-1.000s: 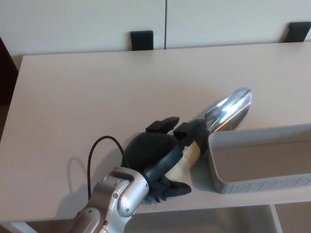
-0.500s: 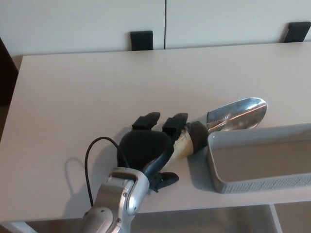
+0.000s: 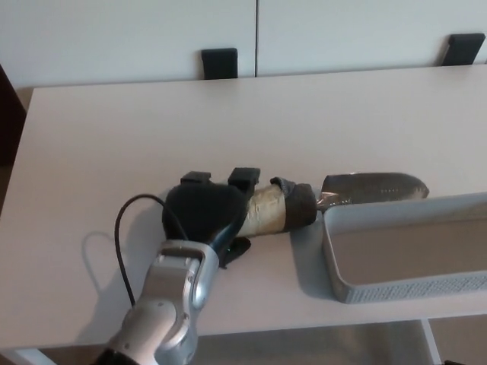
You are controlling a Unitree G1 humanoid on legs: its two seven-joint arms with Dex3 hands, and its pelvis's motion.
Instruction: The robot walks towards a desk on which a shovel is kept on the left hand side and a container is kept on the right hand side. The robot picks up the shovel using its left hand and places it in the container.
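The shovel lies nearly level, pointing right: tan handle [image 3: 266,211] with a dark collar, and metal blade [image 3: 374,186] just behind the far left corner of the grey container [image 3: 403,287]. I cannot tell whether the blade rests on the rim or on the desk behind it. My left hand [image 3: 204,217] is at the handle's left end, two fingers over it and the thumb under it, shut on the shovel. The handle's end is hidden in my palm. The container stands at the desk's front right and looks empty. My right hand just shows at the bottom right edge.
The pale desk [image 3: 114,152] stretches back to a white wall, where two black brackets [image 3: 219,62] stand at its far edge. A black cable [image 3: 125,228] loops from my left wrist over the desktop. The desk's front edge runs just below the container.
The shovel has swung down and clockwise, its blade dropping from raised and tilted to flat behind the container. My left hand has moved left, so more of the handle shows.
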